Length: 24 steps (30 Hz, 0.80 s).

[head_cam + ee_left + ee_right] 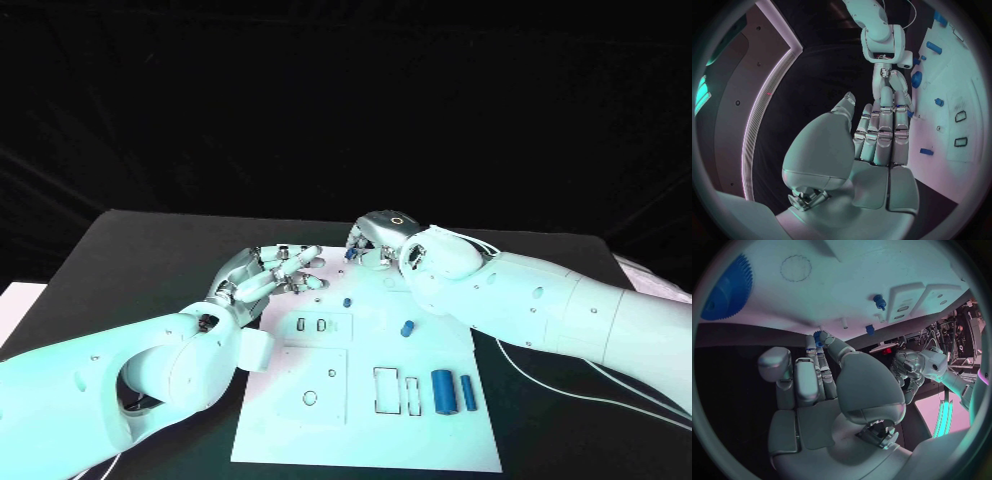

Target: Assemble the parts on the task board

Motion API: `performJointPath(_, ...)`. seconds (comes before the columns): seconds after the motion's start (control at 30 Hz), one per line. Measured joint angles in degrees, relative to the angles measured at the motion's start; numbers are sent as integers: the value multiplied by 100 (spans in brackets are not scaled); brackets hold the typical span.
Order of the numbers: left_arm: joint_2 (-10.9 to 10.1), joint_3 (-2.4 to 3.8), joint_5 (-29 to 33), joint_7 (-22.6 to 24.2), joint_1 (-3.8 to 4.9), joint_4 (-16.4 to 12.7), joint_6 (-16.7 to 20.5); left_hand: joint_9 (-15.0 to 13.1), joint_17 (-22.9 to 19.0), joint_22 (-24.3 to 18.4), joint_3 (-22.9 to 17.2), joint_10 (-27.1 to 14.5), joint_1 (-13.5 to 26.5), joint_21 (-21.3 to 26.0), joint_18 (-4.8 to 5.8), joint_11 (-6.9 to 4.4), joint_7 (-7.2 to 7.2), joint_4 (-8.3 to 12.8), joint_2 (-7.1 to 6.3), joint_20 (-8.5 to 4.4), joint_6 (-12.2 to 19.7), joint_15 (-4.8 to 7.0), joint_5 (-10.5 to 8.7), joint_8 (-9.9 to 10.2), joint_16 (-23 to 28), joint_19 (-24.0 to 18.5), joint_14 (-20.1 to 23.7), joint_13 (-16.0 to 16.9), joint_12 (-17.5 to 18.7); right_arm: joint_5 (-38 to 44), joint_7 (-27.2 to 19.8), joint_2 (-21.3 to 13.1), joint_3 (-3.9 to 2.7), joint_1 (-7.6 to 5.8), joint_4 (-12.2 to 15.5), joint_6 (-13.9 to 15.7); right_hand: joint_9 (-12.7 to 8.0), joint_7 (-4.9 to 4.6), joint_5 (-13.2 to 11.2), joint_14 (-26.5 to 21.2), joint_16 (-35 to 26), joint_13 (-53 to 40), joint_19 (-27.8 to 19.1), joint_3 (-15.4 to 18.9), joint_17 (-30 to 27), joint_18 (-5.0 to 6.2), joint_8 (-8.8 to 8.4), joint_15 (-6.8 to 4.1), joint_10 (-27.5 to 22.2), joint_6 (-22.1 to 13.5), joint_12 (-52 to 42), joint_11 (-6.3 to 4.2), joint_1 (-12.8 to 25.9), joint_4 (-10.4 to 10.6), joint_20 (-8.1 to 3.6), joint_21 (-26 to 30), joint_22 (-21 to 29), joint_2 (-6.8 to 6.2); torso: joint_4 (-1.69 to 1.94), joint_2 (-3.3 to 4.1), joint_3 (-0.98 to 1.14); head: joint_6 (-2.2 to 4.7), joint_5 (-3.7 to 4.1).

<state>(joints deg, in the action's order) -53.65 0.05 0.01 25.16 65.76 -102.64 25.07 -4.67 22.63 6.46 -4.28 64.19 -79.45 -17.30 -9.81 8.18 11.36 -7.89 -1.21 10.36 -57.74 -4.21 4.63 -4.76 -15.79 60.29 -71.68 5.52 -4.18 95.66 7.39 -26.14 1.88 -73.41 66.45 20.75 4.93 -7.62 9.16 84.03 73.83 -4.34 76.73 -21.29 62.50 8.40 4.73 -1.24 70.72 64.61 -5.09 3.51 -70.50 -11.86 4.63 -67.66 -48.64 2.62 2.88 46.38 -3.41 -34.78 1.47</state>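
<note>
While both hands meet at the far edge of the task board (pixel 289 400), a small blue part (pixel 819 338) sits pinched in the right hand (pixel 384 240) fingertips.

Best lowered straight and slowly. The left hand (pixel 274 270) hovers beside it, fingers straight and together, holding nothing. Which hole it is meant for is hidden behind the hands.
</note>
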Motion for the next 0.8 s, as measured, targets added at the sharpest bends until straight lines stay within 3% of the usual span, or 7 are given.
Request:
performJointPath(0.3, 5, 0, 3, -1, 0, 42, -10, 0, 7, -6, 0, -21, 0, 0, 1, -21, 21, 0, 0, 0, 21, 0, 0, 0, 0, 0, 0, 0, 0, 3, -5, 16, 2, 10, 25, -5, 2, 5, -23, 0, 0, 0, 0, -9, 5, 0, 0, 0, 0, -15, 0, 0, 0, 9, 0, 0, 0, 0, -3, 7, 3, -2, -13)
performJointPath(0.47, 14, 0, 5, -1, 0, 78, -15, 0, 7, -6, 0, -21, 0, 0, 0, -21, 20, 0, 0, 0, 20, 0, 0, 0, 0, 0, 0, 0, 0, 3, 1, 38, 2, 17, 11, 1, 28, -1, -262, 0, 0, -1, -43, -45, 5, 0, 0, 0, 0, -22, 24, 0, 66, 98, -1, 0, -9, -65, -4, 12, 3, 1, -12)
performJointPath(0.73, 25, 0, 6, -1, 0, 94, -25, 0, 6, -6, 0, -21, 0, 0, 1, -21, 20, 0, 0, 0, 20, 0, 0, 0, 0, 0, 0, 0, 0, 3, 21, 64, 5, 18, -19, 1, 116, -35, -417, 0, -34, 15, -106, -73, -97, 0, -61, 1, -171, -98, 97, 77, 131, 191, 22, 0, 60, -128, -4, 18, 2, -7, -2)
performJointPath(0.8, 25, 0, 6, -1, 0, 94, -27, -1, 6, -6, 0, -21, 0, 0, 0, -21, 20, 0, 0, 0, 20, 0, 0, -1, 0, 0, 0, 0, 0, 3, 25, 74, 8, 23, -29, -7, 106, -76, -416, 0, -81, 42, -151, -65, -158, 0, -91, 64, -323, -221, 134, 120, 182, 222, 67, 0, 106, -181, -4, 19, -1, -8, -2)
